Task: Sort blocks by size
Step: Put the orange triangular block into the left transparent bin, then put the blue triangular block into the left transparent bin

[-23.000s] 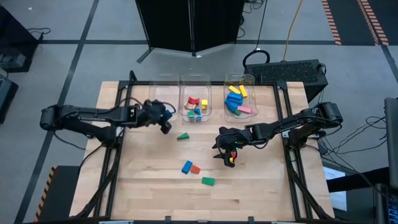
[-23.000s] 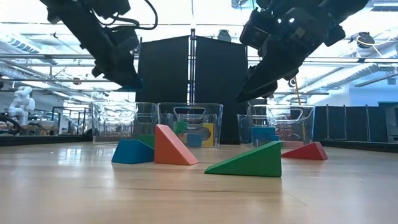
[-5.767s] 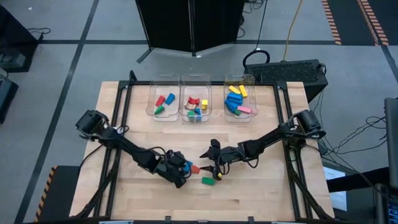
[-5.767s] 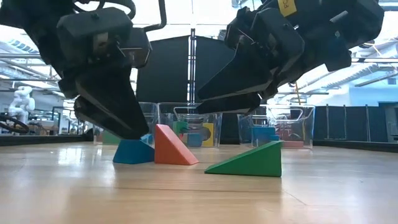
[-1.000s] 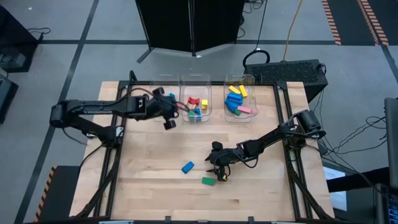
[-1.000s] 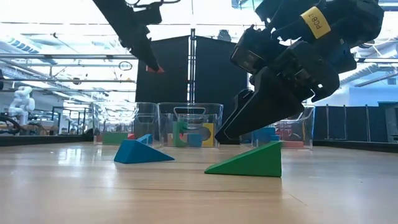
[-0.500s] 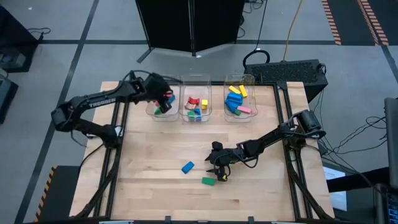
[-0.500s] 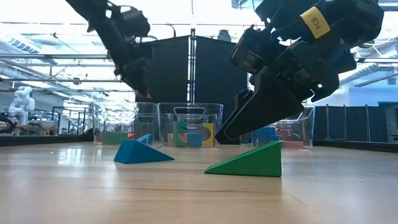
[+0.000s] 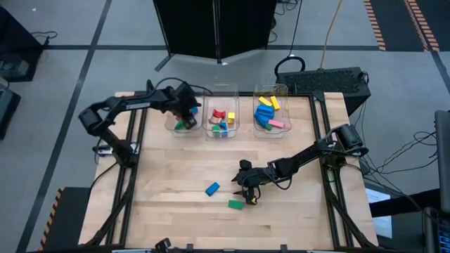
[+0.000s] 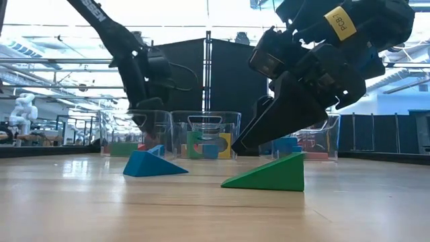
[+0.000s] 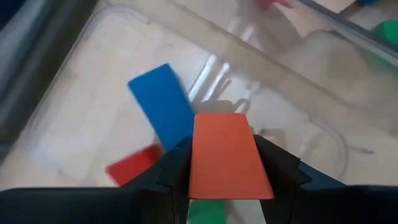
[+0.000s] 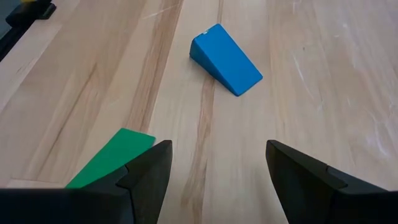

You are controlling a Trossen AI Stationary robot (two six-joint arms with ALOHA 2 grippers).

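My left gripper hangs over the leftmost clear bin, shut on an orange-red wedge block. In that bin below it lie a blue block, a red block and a green one. On the table, a green wedge and a blue wedge rest on their flat faces. My right gripper stands open just to the right of the green wedge, touching nothing. The blue wedge lies beyond it. My left gripper pinches the orange-red wedge by its two opposite sides between its two fingers. The fingers point steeply down from above. The wedge is lifted clear, above the blocks in the bin, its broad face toward the wrist camera.
Two more clear bins stand along the far edge, the middle one and the right one, each with several coloured blocks. In the low view my right gripper hangs low over the green wedge. Bare wood lies left of the blue wedge.
My left gripper has carried the orange-red wedge from in front of the bins toward the table's far edge and down, and now stands over the leftmost bin. It has rolled and tipped on the way. The wedge has stayed between its fingers.
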